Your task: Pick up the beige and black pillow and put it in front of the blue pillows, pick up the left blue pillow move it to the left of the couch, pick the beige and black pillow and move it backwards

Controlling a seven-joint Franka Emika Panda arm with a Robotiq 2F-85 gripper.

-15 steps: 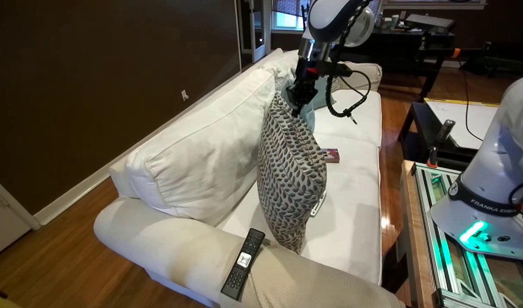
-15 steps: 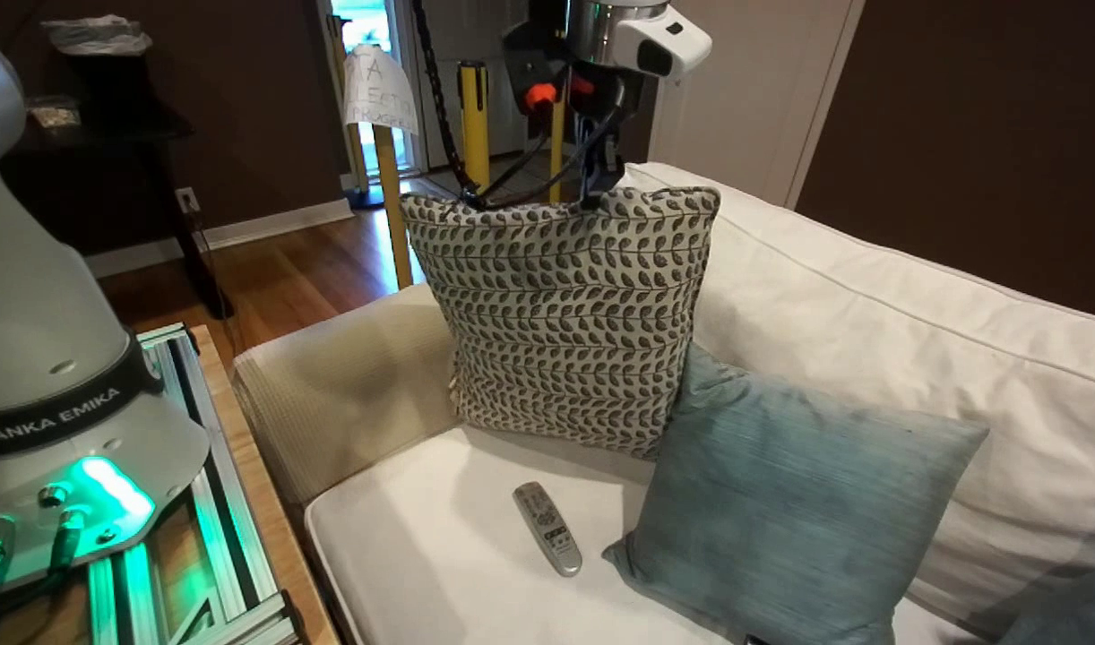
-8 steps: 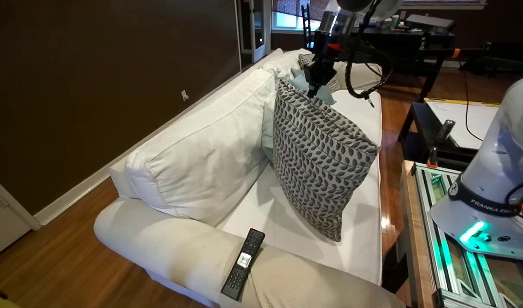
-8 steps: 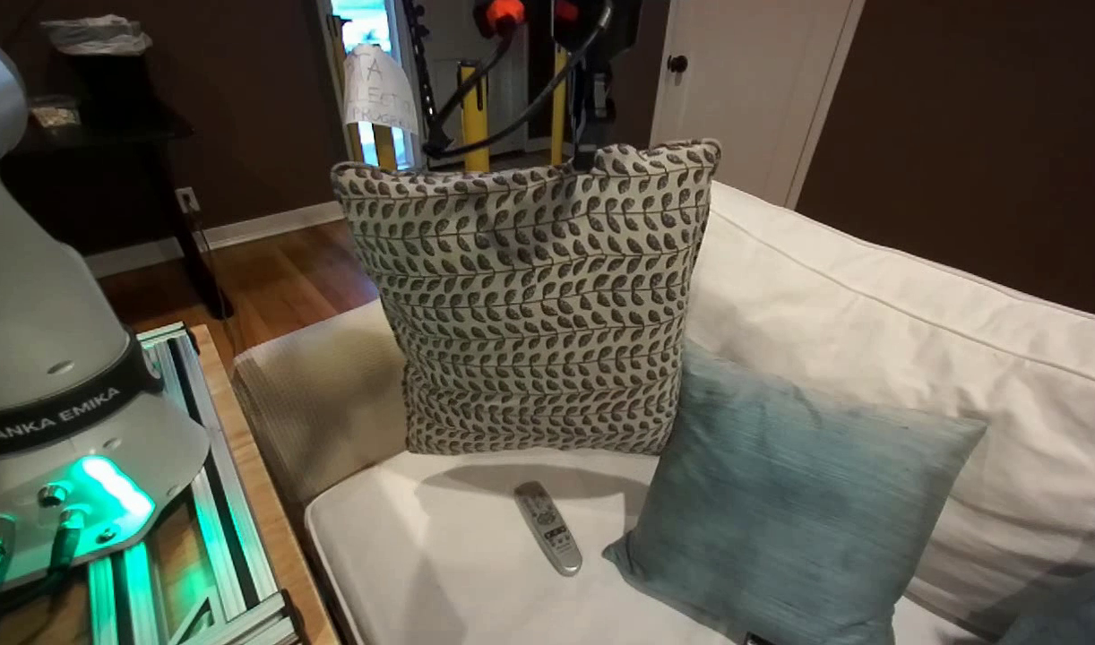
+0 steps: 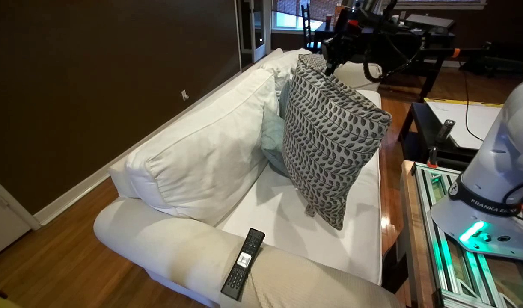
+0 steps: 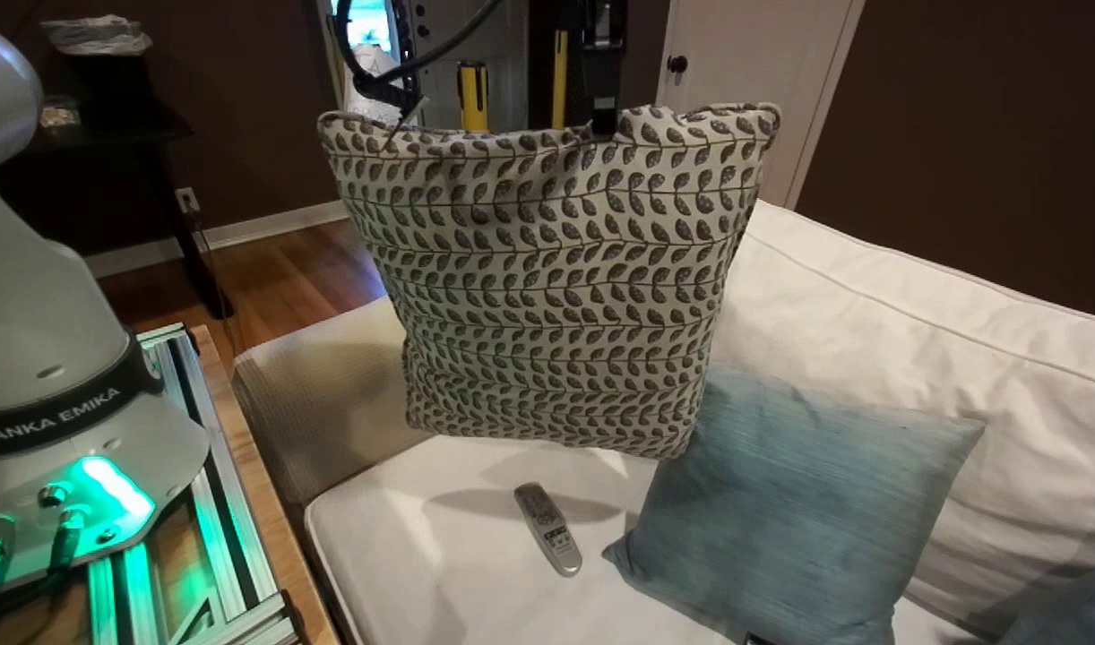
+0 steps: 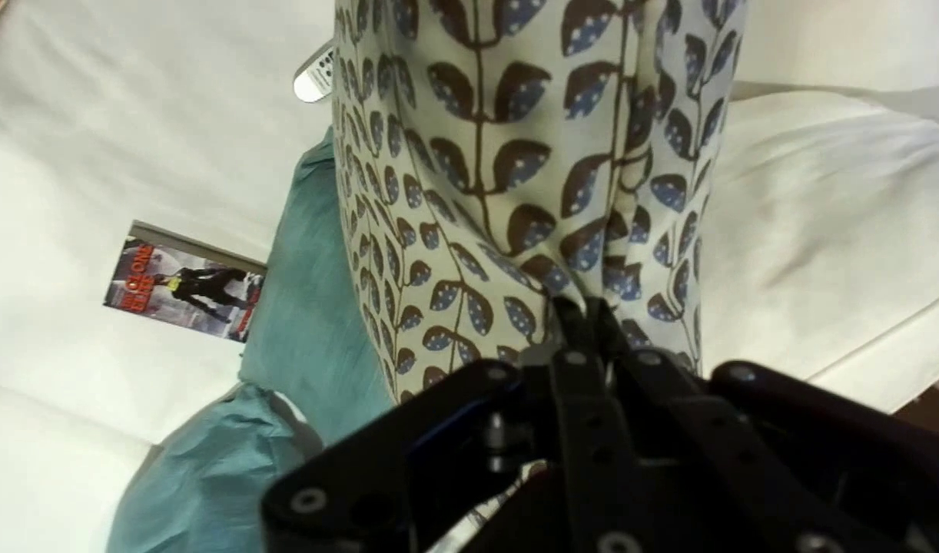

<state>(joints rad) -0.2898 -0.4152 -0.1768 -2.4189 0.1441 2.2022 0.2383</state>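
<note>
Over the seat of the couch [image 6: 377,555], roughly between the armrest [image 5: 167,239] that bears a black remote [image 5: 243,264] and the blue pillow [image 6: 807,511] propped against the backrest, hangs the beige and black pillow [image 6: 547,287], clear of the seat to judge by the shadow beneath. The claw [image 7: 587,326] holds it by the top edge alone, jaws drawn narrow on a fold of cloth, a little off the middle towards the backrest. That is the weak point, I think: with so small a pinch the pillow may swing, twist or slip free if the motion is hurried. Its lower corner overlaps the blue pillow in an exterior view, and whether they touch I cannot tell; moved further that way, it could shove that one over. Lowered too soon, it might land on the silver remote [image 6: 547,528], or further along catch what looks like a book [image 7: 185,284] lying just beside the blue pillow. The looped cable [image 6: 384,90] by the top corner could snag too. As for containers, a small tub [image 6: 59,112] stands on the dark counter [image 6: 140,125] behind, contents too small to name, and a bin [image 6: 104,76] wears pale plastic over its rim, its inside hidden
</note>
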